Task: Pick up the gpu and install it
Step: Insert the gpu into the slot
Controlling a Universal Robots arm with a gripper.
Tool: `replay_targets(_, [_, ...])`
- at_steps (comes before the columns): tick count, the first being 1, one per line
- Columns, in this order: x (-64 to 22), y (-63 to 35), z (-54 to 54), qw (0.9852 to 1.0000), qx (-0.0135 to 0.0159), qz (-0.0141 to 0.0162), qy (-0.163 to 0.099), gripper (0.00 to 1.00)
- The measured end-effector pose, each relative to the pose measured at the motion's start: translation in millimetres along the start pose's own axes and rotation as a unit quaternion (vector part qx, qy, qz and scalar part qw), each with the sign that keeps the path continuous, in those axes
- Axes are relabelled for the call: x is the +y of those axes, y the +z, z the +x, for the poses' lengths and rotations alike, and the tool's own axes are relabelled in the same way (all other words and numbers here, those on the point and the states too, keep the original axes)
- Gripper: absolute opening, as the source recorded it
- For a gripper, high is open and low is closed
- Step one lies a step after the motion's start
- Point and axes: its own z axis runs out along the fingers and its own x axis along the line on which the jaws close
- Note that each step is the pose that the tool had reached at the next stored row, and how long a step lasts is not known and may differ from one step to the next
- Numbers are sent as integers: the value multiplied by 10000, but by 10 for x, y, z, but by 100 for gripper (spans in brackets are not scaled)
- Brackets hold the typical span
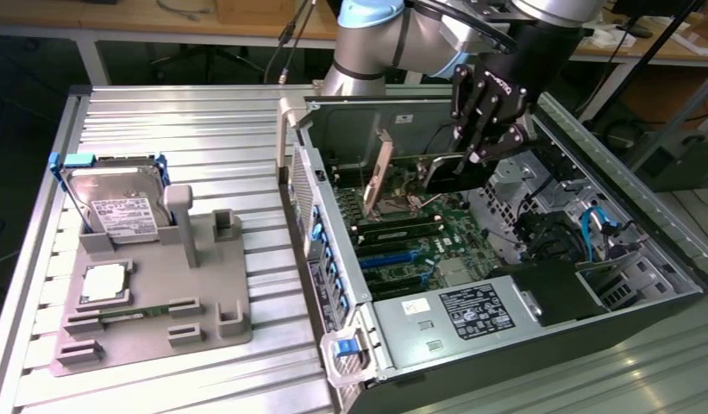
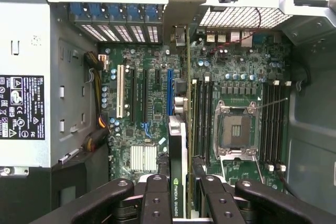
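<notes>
The gpu [image 1: 452, 175] is a thin dark card held on edge inside the open computer case [image 1: 330, 259], its pale metal bracket [image 1: 383, 168] toward the case's rear wall. My gripper [image 1: 490, 142] reaches down into the case and is shut on the card's upper edge. In the wrist view the gpu [image 2: 177, 182] runs edge-on between my black fingers [image 2: 156, 198], gripper [image 2: 181, 203], a green-logo label on its edge. It hangs over the motherboard [image 2: 152, 124] next to a blue slot [image 2: 169, 90]. Whether it touches a slot I cannot tell.
A grey fixture [image 1: 204, 323] at the exterior view's left carries a hard drive [image 1: 123, 207], a processor [image 1: 106, 283] and a memory stick [image 1: 135, 312]. Inside the case sit a power supply [image 1: 474, 310], an empty processor socket [image 2: 234, 129] and cables [image 1: 595, 228].
</notes>
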Motion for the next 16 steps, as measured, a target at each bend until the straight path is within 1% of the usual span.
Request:
replay_targets(9, [-22, 12, 1, 10000, 1, 0, -13, 27])
replay_targets(16, [-23, 21, 0, 10000, 0, 1, -13, 27])
